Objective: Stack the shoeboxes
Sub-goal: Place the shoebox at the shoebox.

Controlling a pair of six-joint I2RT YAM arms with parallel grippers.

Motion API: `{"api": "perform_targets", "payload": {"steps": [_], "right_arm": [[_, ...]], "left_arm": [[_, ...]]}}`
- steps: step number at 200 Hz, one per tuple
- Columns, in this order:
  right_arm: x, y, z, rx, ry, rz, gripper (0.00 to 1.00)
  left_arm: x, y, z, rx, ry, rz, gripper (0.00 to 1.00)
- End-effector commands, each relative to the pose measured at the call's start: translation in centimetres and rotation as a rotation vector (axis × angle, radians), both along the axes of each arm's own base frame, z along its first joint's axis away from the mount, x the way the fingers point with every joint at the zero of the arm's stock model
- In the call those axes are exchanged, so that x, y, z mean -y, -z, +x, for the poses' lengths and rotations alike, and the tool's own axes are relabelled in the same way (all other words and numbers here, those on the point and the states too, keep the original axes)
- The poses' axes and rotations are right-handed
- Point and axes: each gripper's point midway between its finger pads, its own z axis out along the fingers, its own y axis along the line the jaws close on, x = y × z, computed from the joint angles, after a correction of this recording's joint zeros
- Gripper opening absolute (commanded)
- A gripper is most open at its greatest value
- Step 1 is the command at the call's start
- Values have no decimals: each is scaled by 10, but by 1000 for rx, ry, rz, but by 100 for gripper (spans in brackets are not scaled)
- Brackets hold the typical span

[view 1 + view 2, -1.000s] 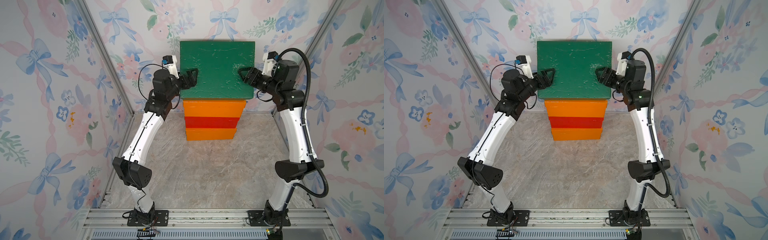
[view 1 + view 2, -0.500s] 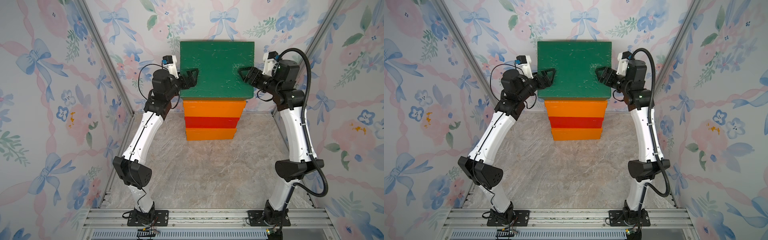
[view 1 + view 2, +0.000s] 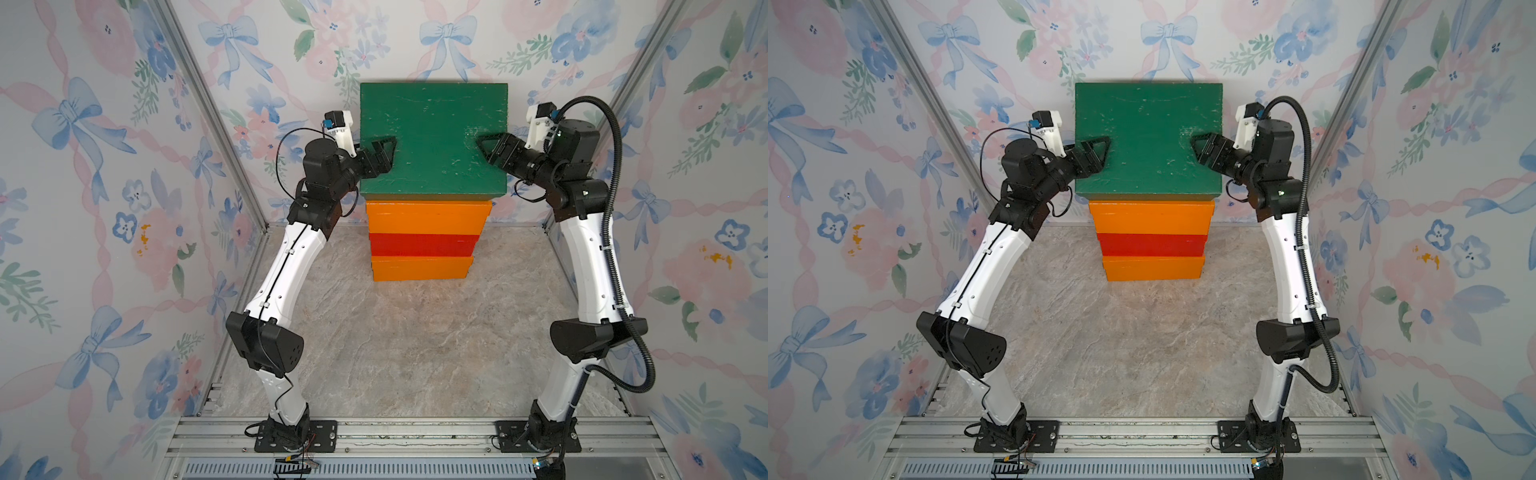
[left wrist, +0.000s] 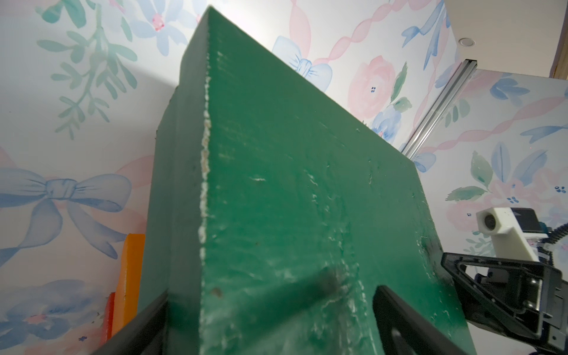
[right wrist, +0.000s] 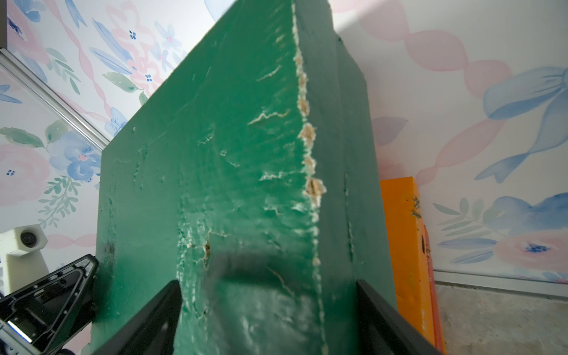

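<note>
While the green box [image 3: 432,137] is sitting atop the upper orange box [image 3: 428,216], red box [image 3: 422,245] and lower orange box [image 3: 422,269] at the back of the bench [image 3: 415,353], its long axis is running between the arms, one short end inside each claw. The left claw [image 3: 384,156] is standing open around its end; the right claw [image 3: 484,145] is standing open around its end too. Green paint is chipping along the edges.

The beige marbled tabletop [image 3: 395,353] carries one thing directly: the bottom orange shoebox [image 3: 422,269], lying flat toward 12 o'clock, close to the back wall [image 3: 395,41]. The other shoeboxes [image 3: 422,244] rest on it, not on the surface.
</note>
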Motion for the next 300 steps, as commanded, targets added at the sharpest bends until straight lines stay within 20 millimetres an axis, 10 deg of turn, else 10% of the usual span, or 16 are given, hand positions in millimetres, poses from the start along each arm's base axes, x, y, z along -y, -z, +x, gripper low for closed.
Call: {"api": "perform_targets", "payload": {"steps": [1,300], "right_arm": [[-24,4,0,-2,-114,33,86],[18,7,33,-1,-23,87,86]], "left_arm": [[32,20,-5,-37,151,15,98],[-5,17,27,-35,104,-12,98]]}}
